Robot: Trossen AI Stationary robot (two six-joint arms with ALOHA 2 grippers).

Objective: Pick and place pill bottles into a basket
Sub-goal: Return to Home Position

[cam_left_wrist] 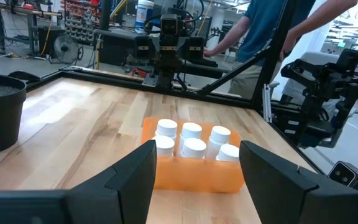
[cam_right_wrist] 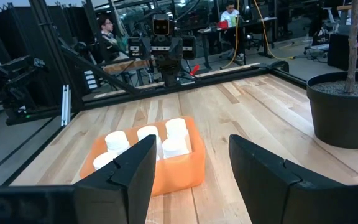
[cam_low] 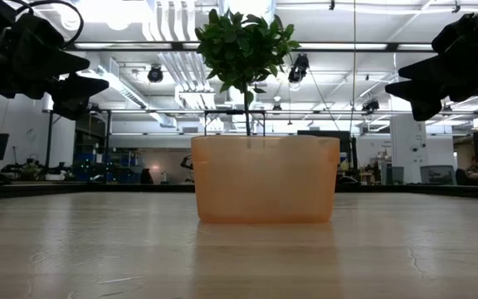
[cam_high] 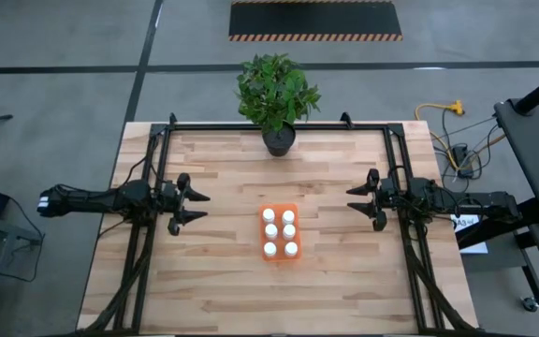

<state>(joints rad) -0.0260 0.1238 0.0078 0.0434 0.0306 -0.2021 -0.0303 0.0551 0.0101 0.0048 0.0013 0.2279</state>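
Note:
The orange basket point(cam_high: 280, 233) stands on the table's middle with several white pill bottles point(cam_high: 280, 232) upright inside it in two rows. It also shows in the low view point(cam_low: 264, 178), the left wrist view point(cam_left_wrist: 194, 174) and the right wrist view point(cam_right_wrist: 173, 171). My left gripper point(cam_high: 200, 207) is open and empty, raised above the table to the basket's left. My right gripper point(cam_high: 354, 202) is open and empty, raised to the basket's right. Both point at the basket.
A potted plant in a dark pot point(cam_high: 278, 139) stands at the table's far edge, behind the basket. A black frame point(cam_high: 279, 126) runs round the table. People point(cam_left_wrist: 266, 37) stand and sit in the room beyond the table.

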